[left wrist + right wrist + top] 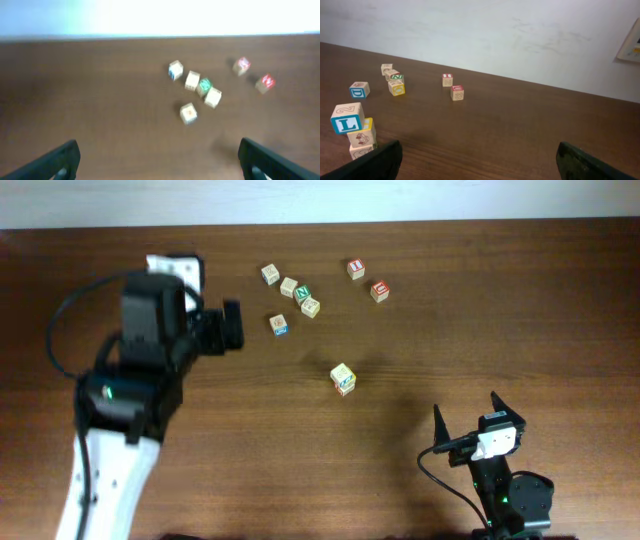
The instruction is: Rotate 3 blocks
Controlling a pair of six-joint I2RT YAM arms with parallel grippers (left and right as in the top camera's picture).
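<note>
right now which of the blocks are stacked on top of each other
Only the pile nearest the right gripper: the blue "L" block tops the stack. All other cubes sit singly on the table.

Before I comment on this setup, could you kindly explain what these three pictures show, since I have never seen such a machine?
These are two robot arms at a brown wooden table, each ending in a two-finger hand. One picture looks straight down from above; the other two come from small cameras on each wrist, so the dark shapes at their bottom corners are that arm's own fingers. From above, the left hand reaches toward the blocks, and the right hand sits near the table's front edge. Both are open and hold nothing. On the table lie small wooden alphabet cubes: a loose cluster, two red-printed blocks beside it, and a small stack nearer the front, topped by a cube with a blue L.
</note>
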